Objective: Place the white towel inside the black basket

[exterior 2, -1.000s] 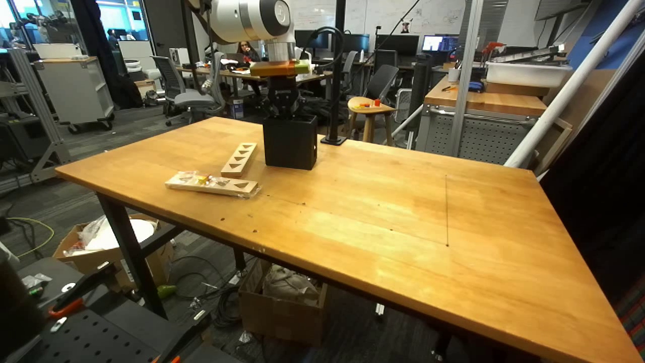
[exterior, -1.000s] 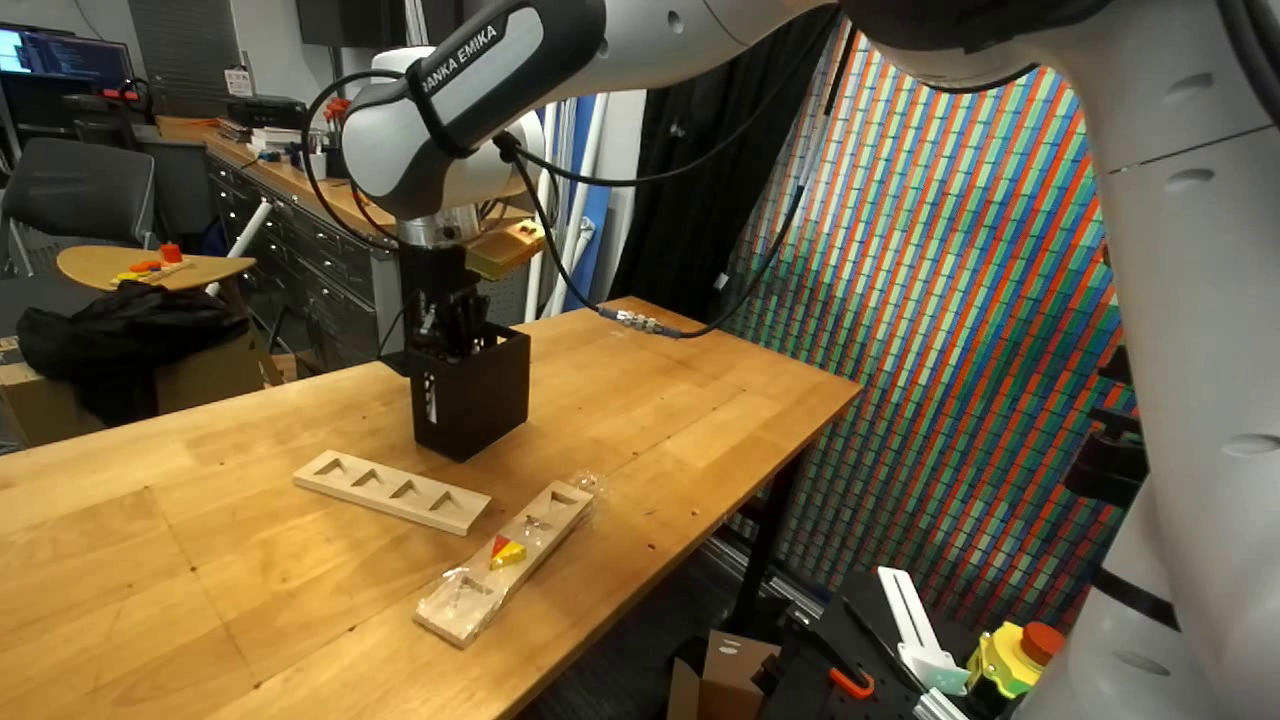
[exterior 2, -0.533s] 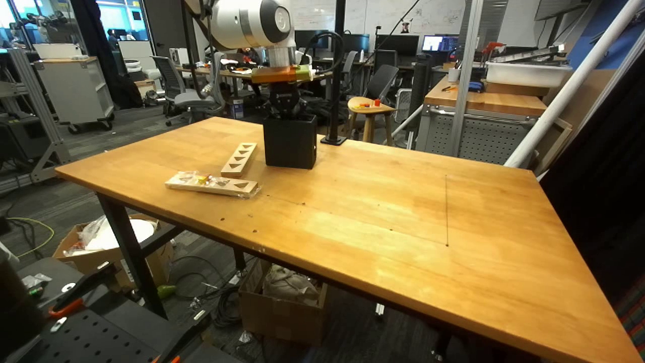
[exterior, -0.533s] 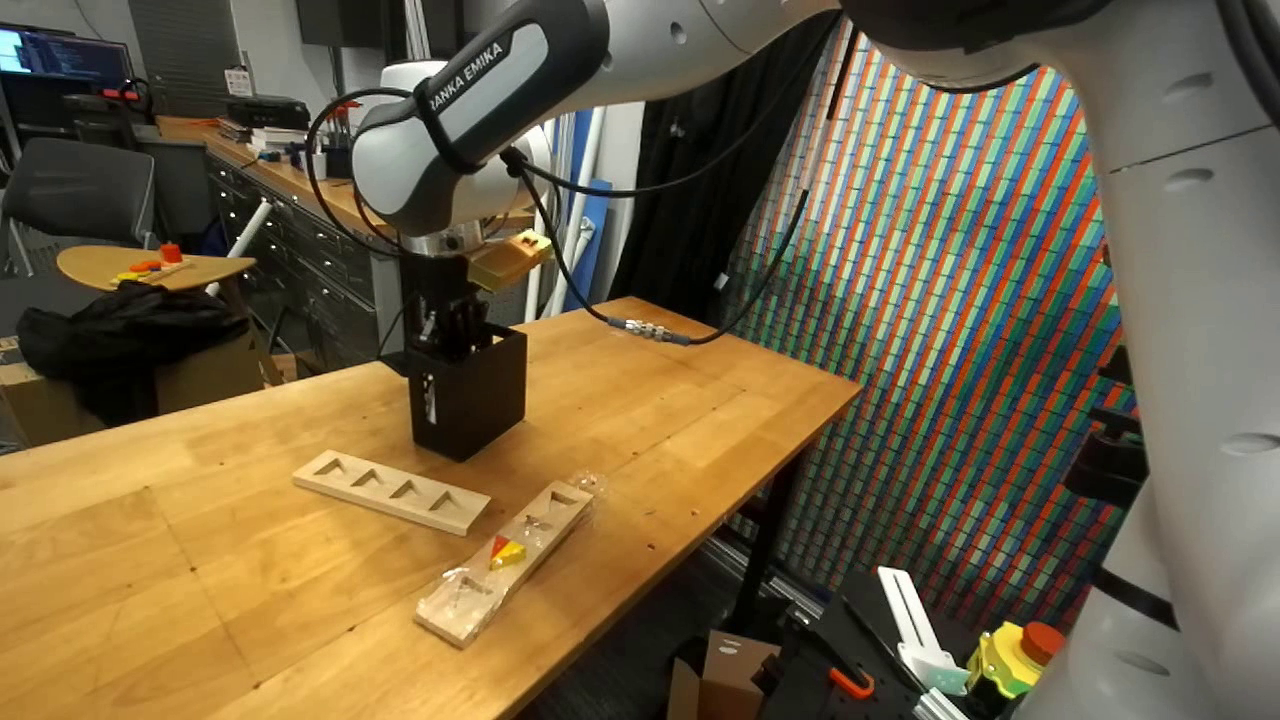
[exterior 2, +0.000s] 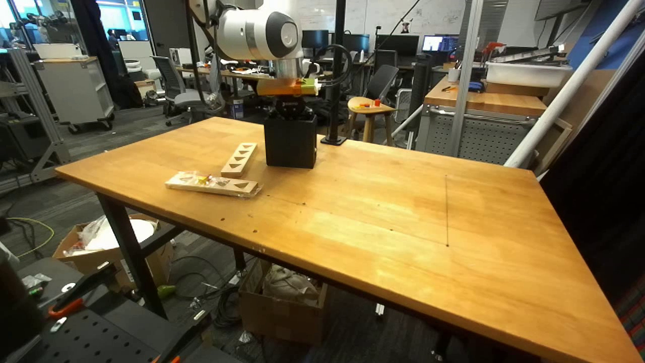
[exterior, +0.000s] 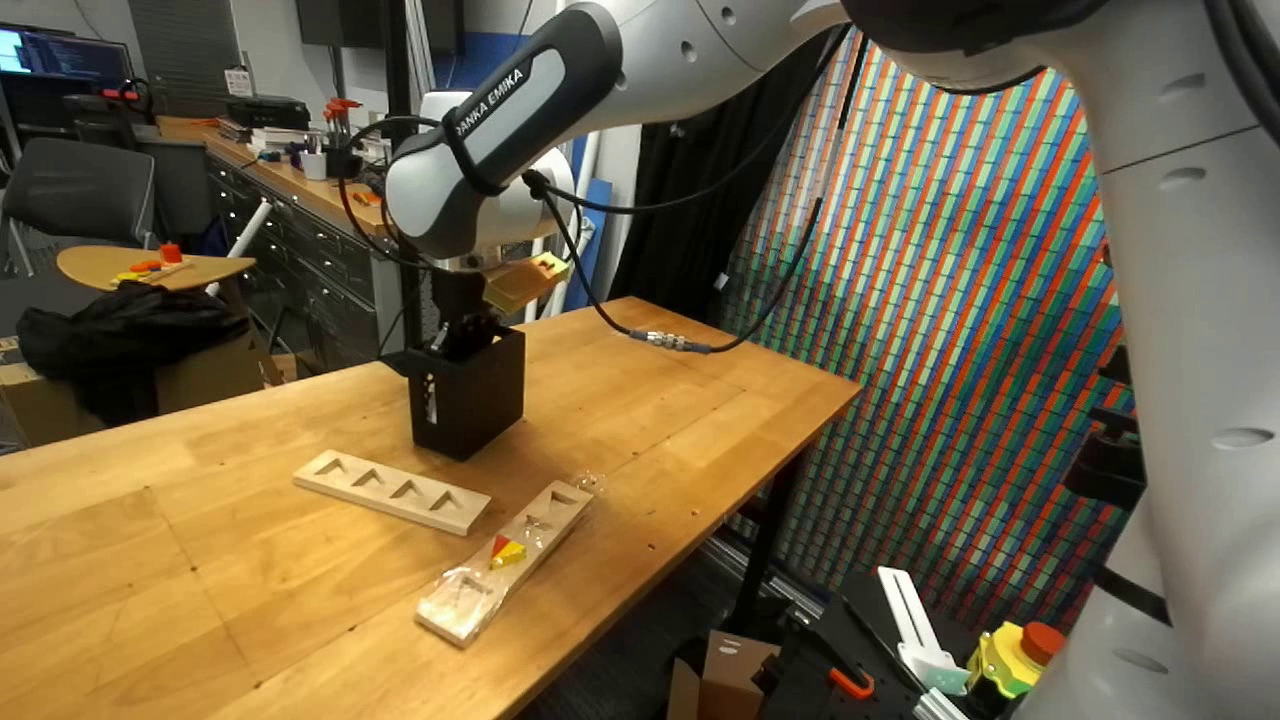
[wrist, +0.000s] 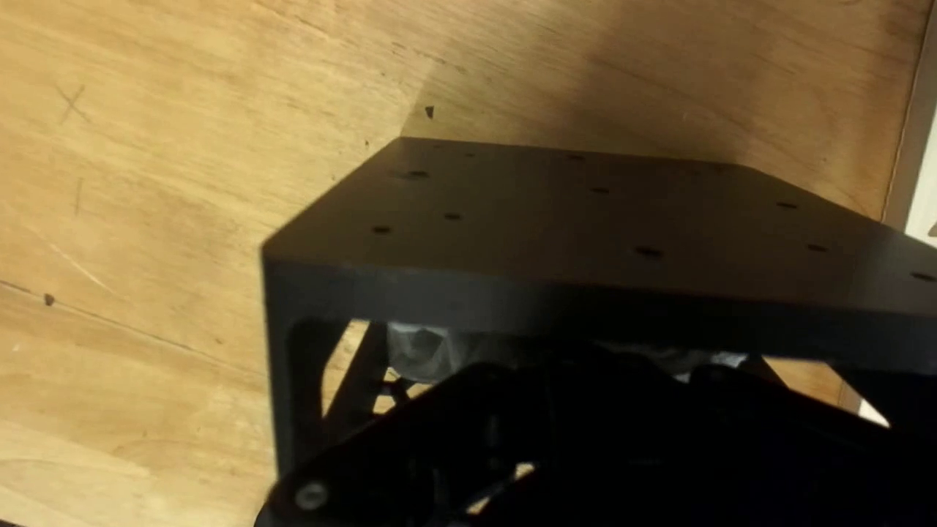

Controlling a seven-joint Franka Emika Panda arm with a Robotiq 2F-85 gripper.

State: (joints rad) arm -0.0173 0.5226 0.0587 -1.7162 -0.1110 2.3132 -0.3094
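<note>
Wrist view dim, soft; I see shadow beside the black box-shaped basket (wrist: 542, 227). In an exterior view, glare pales the honey-brown wooden tabletop (exterior 2: 363, 217).

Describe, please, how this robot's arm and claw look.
The arm is white and pale grey, with rounded joints, black cables and white EMIKA lettering on black. The claw is black, below a silver collar and an orange-yellow box.

basket (exterior 2: 291, 143): matt plastic-like | table (exterior 2: 378, 212): smooth wood | towel (wrist: 416, 351): apparently cloth

Gripper (exterior: 467, 338) deeper in black basket (exterior: 472, 398)
</note>
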